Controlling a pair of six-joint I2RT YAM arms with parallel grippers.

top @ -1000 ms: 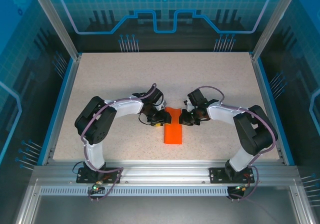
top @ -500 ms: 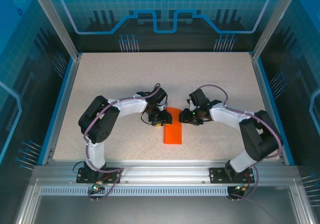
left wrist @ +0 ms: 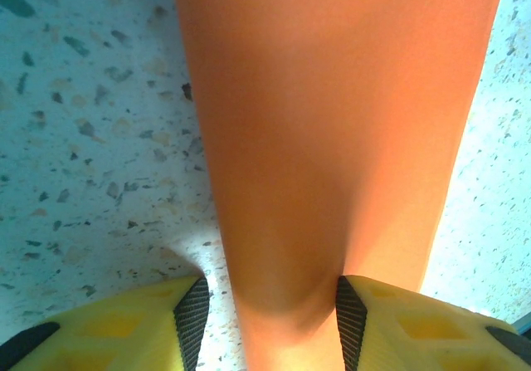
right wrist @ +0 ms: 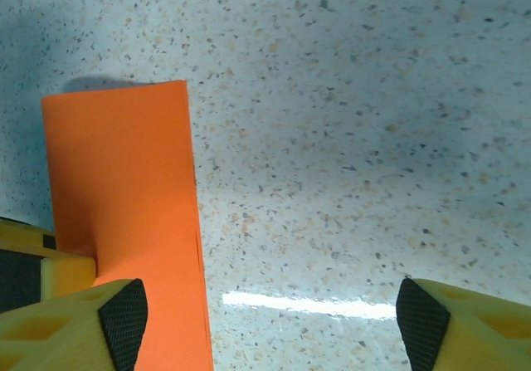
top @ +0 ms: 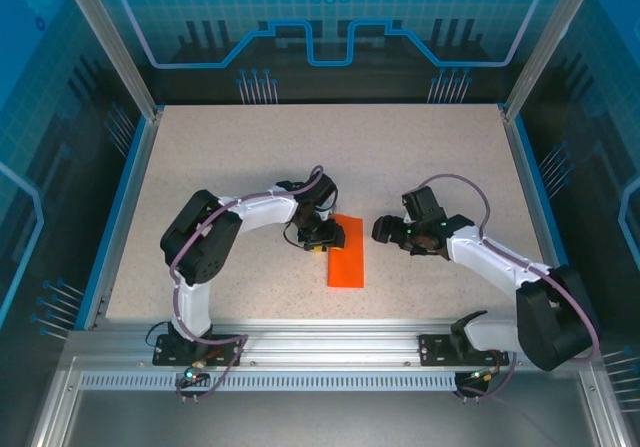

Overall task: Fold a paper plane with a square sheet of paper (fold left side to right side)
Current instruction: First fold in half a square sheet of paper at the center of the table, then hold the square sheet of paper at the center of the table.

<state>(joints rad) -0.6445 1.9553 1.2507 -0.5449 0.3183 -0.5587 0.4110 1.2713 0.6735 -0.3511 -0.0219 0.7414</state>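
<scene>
Folded square sheet of paper (top: 347,254) runs 12-to-6; left fingers (left wrist: 192,317) straddle its 9 o'clock edge, right fingers (right wrist: 124,309) spread empty at 3 o'clock

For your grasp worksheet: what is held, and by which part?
Left gripper, part open over the folded orange paper sheet's left edge, pinches nothing; right gripper, open, holds nothing.

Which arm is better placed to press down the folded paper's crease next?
Left, probably: the left fingers straddle the orange paper's left edge, while the right fingers stand open off to the paper's side, apart from it.
</scene>
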